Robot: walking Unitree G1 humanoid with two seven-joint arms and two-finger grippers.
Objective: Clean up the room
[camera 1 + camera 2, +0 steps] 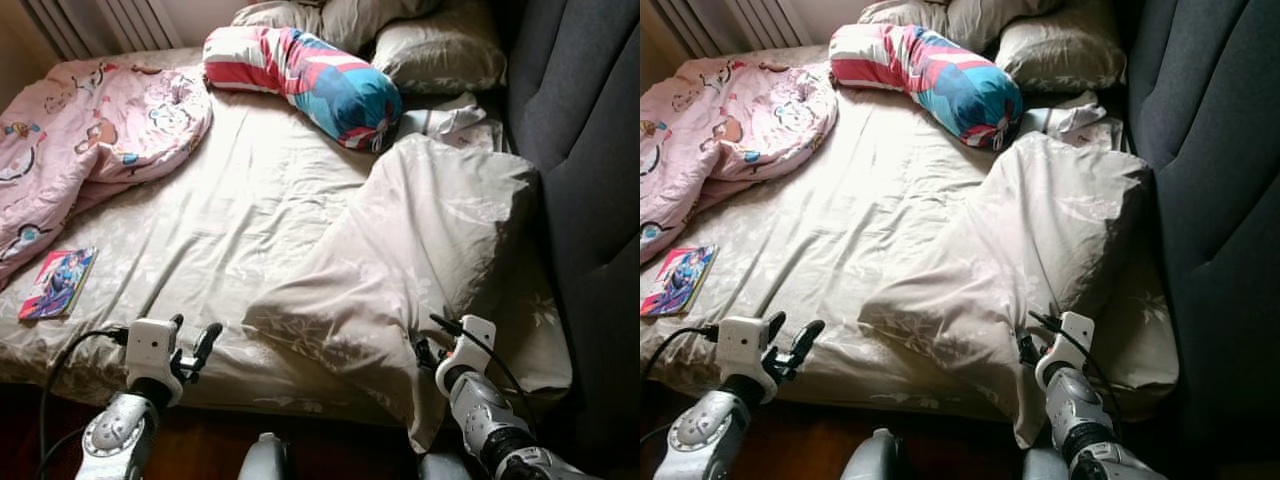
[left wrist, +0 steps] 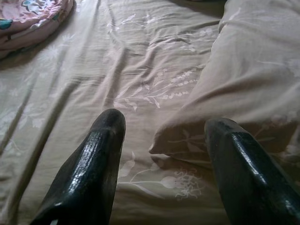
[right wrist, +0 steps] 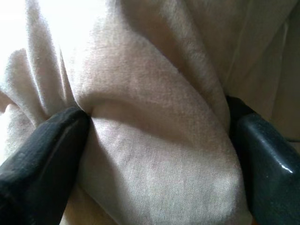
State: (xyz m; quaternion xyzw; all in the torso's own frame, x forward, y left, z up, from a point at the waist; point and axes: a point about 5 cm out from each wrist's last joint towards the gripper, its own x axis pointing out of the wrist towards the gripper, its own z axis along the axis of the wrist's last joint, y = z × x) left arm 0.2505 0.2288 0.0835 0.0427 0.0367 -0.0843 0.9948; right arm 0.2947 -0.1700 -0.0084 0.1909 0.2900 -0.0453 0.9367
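A beige floral pillow in a loose pillowcase lies on the right half of the bed, its corner hanging over the front edge. My right gripper (image 3: pixel 157 122) is open around a thick fold of that corner, one black finger (image 3: pixel 51 150) on each side of the cloth. At the bed's front edge, my left gripper (image 1: pixel 195 340) stands open over the bare beige sheet (image 2: pixel 140 61), holding nothing. A pink cartoon blanket (image 1: pixel 90 130) is crumpled at the far left. A red, white and blue bolster (image 1: pixel 310 75) lies across the head of the bed.
A colourful book (image 1: pixel 58 283) lies near the bed's left front edge. Two beige pillows (image 1: pixel 435 45) and a white cloth (image 1: pixel 450 120) sit at the head. A dark grey padded headboard (image 1: pixel 590 150) runs along the right. A grey curtain hangs at the back left.
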